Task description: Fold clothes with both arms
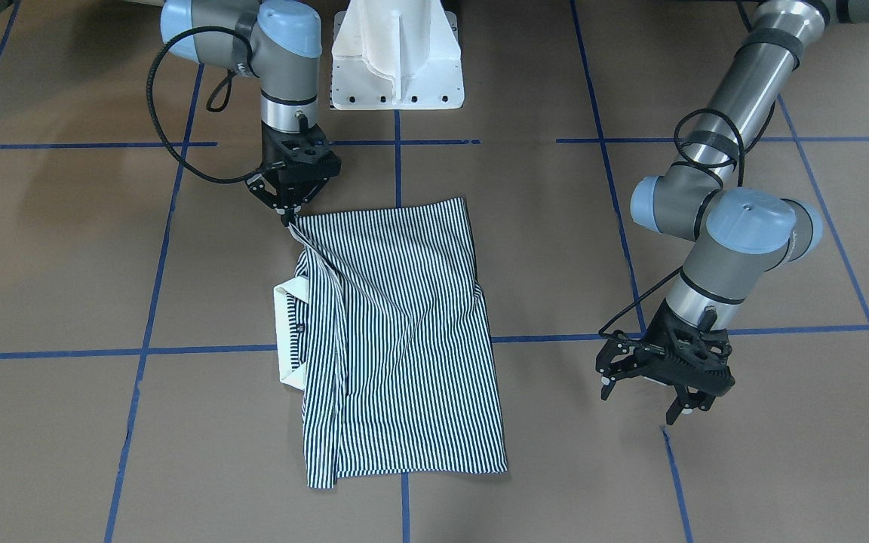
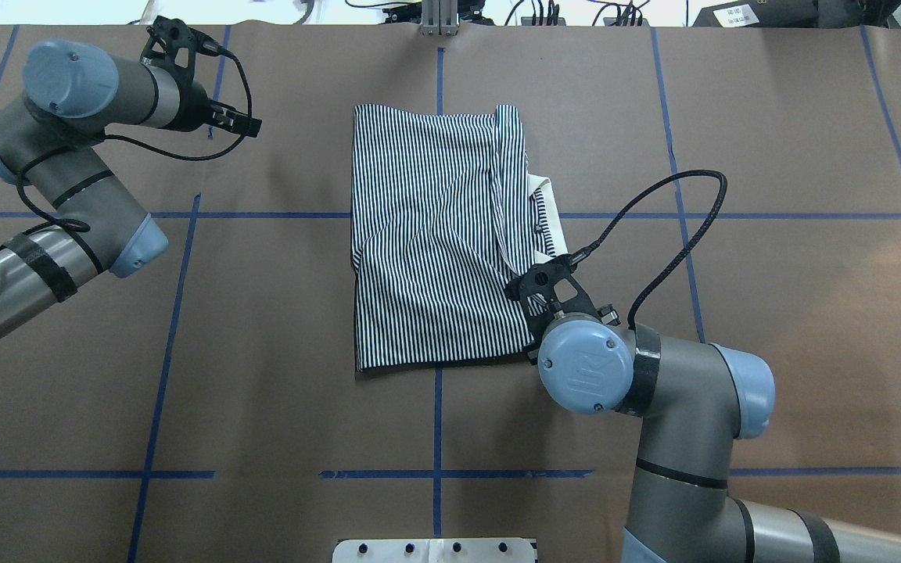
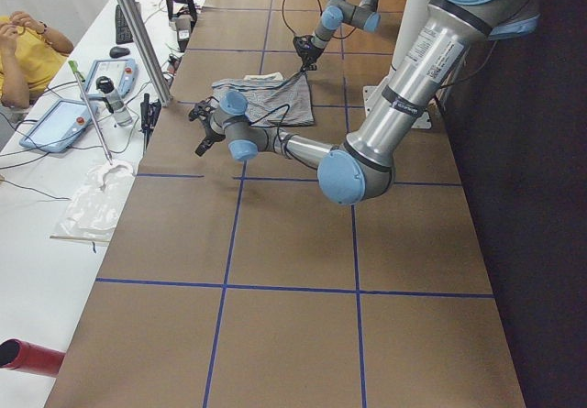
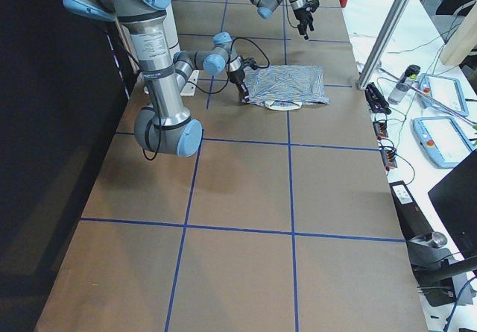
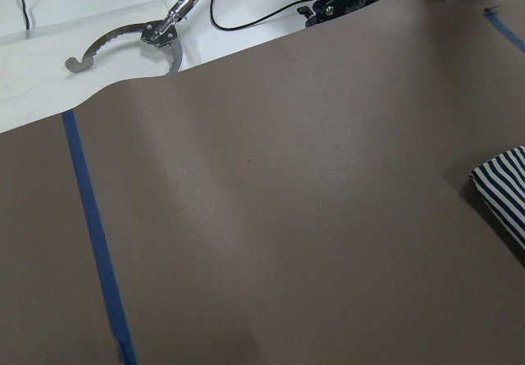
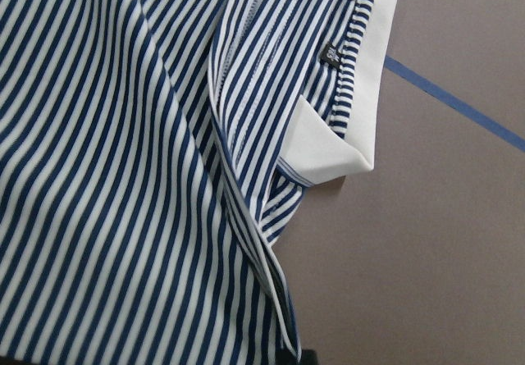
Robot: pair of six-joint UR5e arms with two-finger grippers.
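Polo shirt (image 1: 404,339), striped: folded flat, mid-counter (image 1: 65,264), cream collar (image 1: 284,317) toward the robot's right. Right hand (image 1: 288,213): clamped on the shirt's robot-side corner. Left hand (image 1: 646,396): fingers apart, well apart from shirt.

1. A brown paper-covered surface (image 1: 65,249) is filling every view, and blue tape lines (image 2: 177,313) are dividing it into large squares.
2. A silver post (image 3: 138,32) is standing at one long edge of the surface.
3. A white bench (image 3: 37,243) is running just beside that same edge, carrying blue-edged tablets (image 3: 57,124) and a clear plastic bag (image 3: 92,202).
4. A person in yellow (image 3: 23,46) is sitting at the bench, apart from the surface.
5. Even light is giving the surface a soft sheen, while a dark strip (image 3: 541,197) is lying along its opposite edge.
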